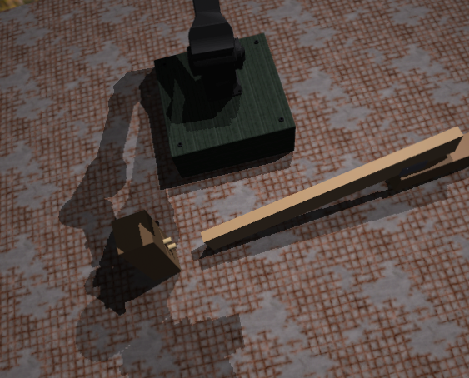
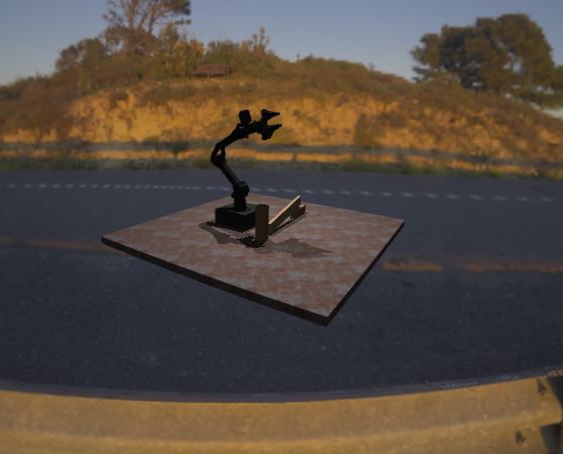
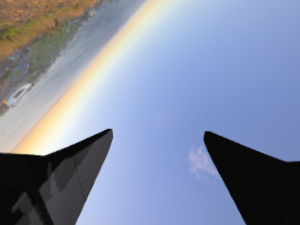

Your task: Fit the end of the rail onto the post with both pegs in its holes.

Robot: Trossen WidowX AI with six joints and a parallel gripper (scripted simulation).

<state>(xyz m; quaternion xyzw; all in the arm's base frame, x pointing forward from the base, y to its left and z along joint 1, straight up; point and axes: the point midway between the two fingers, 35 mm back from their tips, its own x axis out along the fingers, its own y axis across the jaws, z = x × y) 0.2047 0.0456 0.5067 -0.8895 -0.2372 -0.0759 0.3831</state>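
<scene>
Rail: long, straight wooden beam; judged stiff and fairly light, so unlikely to bend, but its length would make it swing about the far end when lifted
Rail position: far end resting in the bracket on the footboard block, near end down on the table, just short of the post and not touching it
Rail surface: smooth flat faces, judged somewhat slippery under a narrow pinch; not fragile
Post: short upright block, lying in the arm's shadow
Pegs: two small pale stubs facing the rail's near end, apart from it; judged the most breakable part if the rail arrives crooked
Holes: in the rail's end face, not visible from any view
Grip spot: judged best across the two long side faces, close to the near end, leaving the end face free
Gripper: raised high above the base, well apart from rail and post, pointed at the sky in the wrist view
Fingers: spread wide, nothing between them
Open room: broad table on the rail's near side; base crowds the other side
Edges: table rim well away from every part
Risk: lifting too far could pull the far end out of the bracket
</scene>
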